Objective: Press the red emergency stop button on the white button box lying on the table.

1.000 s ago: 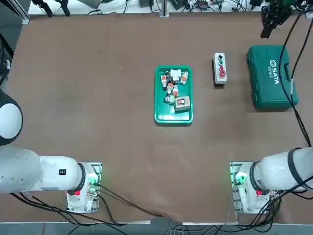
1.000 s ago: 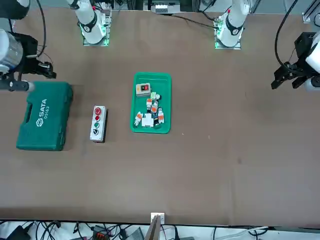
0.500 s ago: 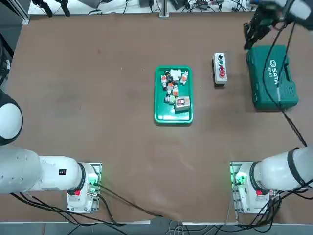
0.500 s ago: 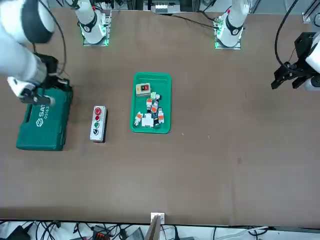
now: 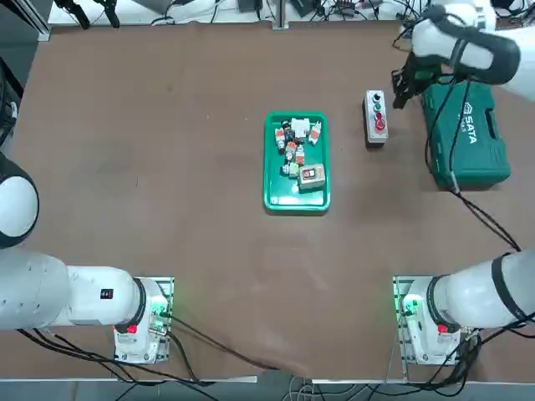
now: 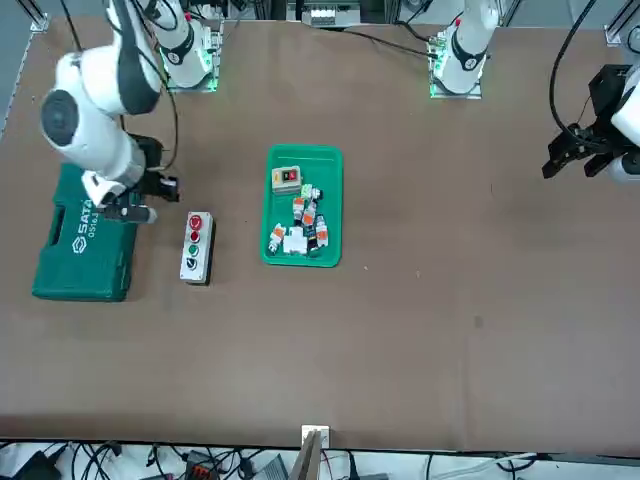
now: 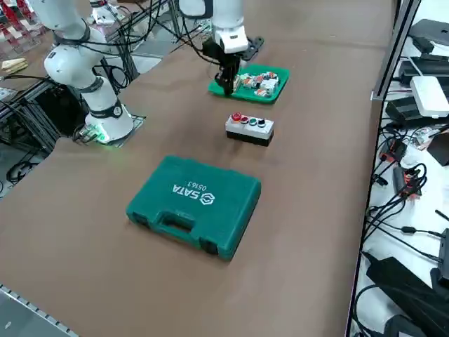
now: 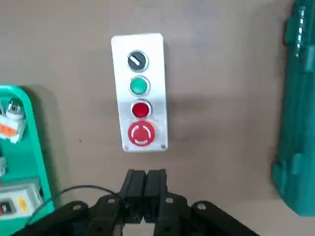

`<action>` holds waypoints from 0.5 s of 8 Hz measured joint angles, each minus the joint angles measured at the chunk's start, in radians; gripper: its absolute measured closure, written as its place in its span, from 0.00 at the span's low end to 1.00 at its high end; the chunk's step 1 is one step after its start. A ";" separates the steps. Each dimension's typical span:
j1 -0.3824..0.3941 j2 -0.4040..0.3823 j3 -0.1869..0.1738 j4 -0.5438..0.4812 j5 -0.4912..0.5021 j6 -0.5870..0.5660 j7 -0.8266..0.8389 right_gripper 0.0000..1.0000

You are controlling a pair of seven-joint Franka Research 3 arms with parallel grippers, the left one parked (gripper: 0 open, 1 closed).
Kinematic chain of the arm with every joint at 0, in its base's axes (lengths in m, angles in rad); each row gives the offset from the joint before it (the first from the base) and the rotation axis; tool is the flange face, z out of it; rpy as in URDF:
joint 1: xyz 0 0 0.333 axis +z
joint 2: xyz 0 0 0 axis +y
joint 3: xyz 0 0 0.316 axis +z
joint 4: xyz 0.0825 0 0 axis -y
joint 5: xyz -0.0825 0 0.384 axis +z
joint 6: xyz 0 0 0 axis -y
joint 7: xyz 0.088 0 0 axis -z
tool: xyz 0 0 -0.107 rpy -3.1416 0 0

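The white button box [image 5: 375, 107] lies on the table [image 5: 167, 184], between a green tray and a green case. Its red emergency stop button [image 5: 379, 125] is the end button nearest the robot's base, also seen in the front view [image 6: 196, 222], side view [image 7: 236, 117] and wrist view [image 8: 141, 133]. A smaller red, a green and a dark button follow in the row. My right gripper [image 5: 399, 93] hovers above the table beside the box, on the case's side, touching nothing. In the wrist view the shut fingers [image 8: 146, 173] hold nothing and stop short of the box's red end [image 8: 139, 145].
A green SATA case [image 5: 465, 134] lies right of the box, under the arm's cable. A green tray [image 5: 268, 159] of small parts sits left of the box at the table's middle. Cables and equipment line the table's edges.
My right arm has come down and moved a little sideways to the button box's side. The gripper stayed shut. Box, tray and case have not moved.
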 joint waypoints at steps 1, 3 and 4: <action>0.006 0.009 0.000 -0.037 0.000 0.068 0.001 0.99; 0.034 0.038 0.000 -0.072 0.001 0.151 0.023 0.99; 0.039 0.053 0.000 -0.073 0.001 0.171 0.027 0.99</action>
